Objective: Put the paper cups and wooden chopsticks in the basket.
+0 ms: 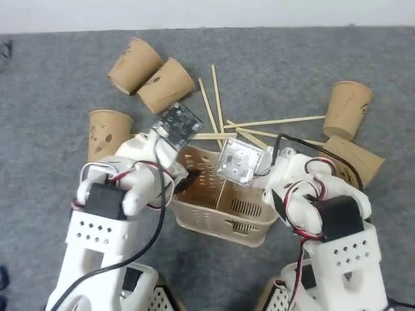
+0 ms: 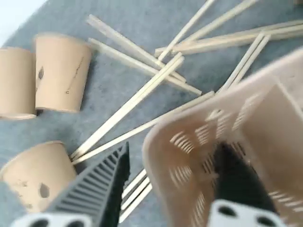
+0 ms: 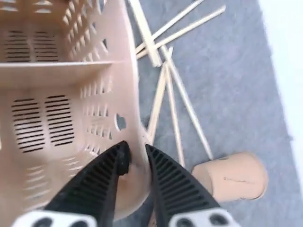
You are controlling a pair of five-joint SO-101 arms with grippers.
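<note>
Right now the basket (image 1: 220, 225) sits mid-tabletop (image 1: 52, 78) btwn the two arms, w/ a divider splitting it into two compartments. The left gripper (image 2: 175, 156) is at the basket's left end. Its jaws are open & straddle the wall, one finger outside, the other inside, w/ a gap btwn the outer finger & the wall. The right gripper (image 3: 136, 149) is at the basket's right end, jaws closed on the basket wall, pinching it just below the rim.

The wooden chopsticks (image 1: 272, 122) lie scattered & crossed on the tabletop just beyond the basket's far side; a few run right up to its wall.

The paper cups all lie on their sides on the tabletop:
- The left cup pair (image 1: 133, 65) is at the far left, the two touching each other.
- The lone cup (image 1: 107, 133) is nearer, just beside the left arm.
- The right cup pair (image 1: 347, 107) is off to the right of the chopsticks, one cup beyond the other, close by the right arm.
</note>
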